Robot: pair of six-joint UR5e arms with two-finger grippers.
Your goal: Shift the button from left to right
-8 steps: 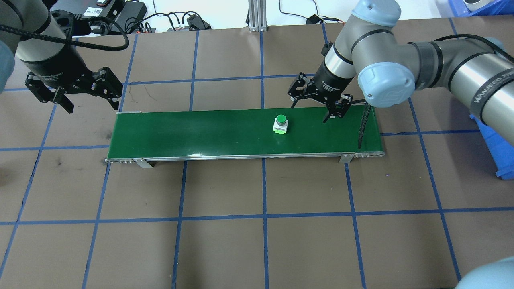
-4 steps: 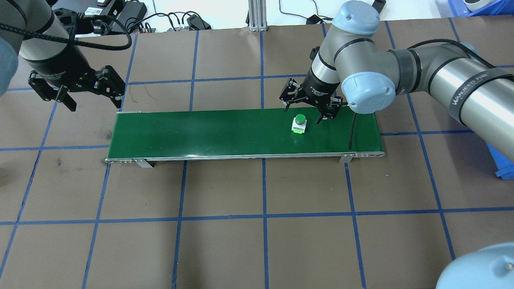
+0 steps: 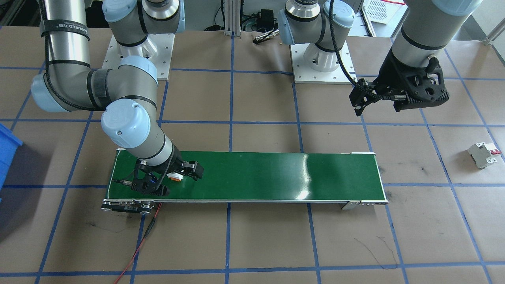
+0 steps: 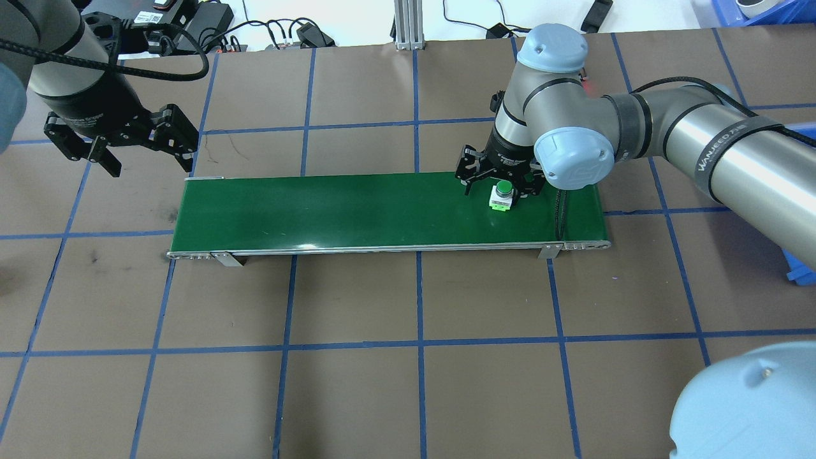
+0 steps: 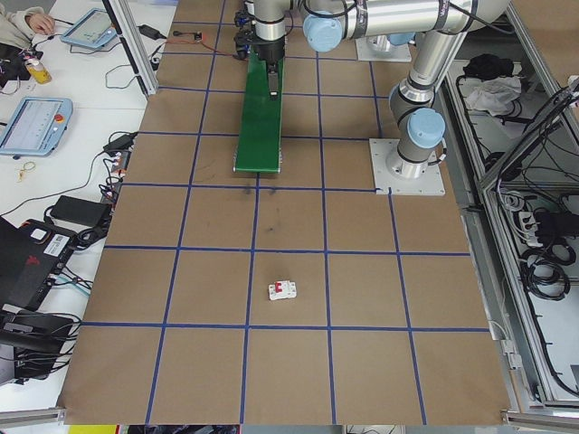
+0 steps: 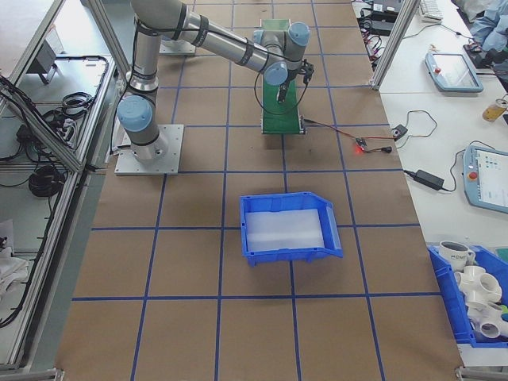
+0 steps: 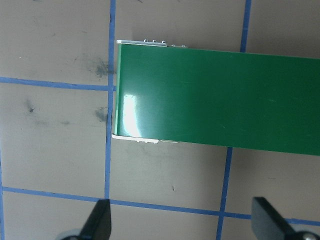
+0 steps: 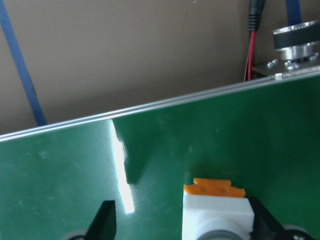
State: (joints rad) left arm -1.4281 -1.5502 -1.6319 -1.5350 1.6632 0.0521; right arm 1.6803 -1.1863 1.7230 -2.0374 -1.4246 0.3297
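Note:
The button (image 4: 502, 195), green cap on a white body with an orange base, stands on the green conveyor belt (image 4: 350, 210) near its right end. My right gripper (image 4: 501, 186) is lowered over it and open, one finger on each side. In the right wrist view the button (image 8: 217, 210) sits between the fingertips (image 8: 106, 220), close to the right-hand one. From the front the right gripper (image 3: 165, 179) hides most of the button (image 3: 174, 176). My left gripper (image 4: 121, 145) hangs open and empty just beyond the belt's left end; its wrist view shows the belt (image 7: 225, 100) below.
A white circuit breaker (image 3: 482, 154) with a red lever lies on the brown table off the belt's left end. A blue bin (image 6: 286, 226) stands on the table past the belt's right end. A black cable (image 4: 561, 213) drapes over the belt by the right arm.
The button has travelled right along the belt from its middle. My right gripper has moved down until it straddles the button. The left gripper has hardly shifted.

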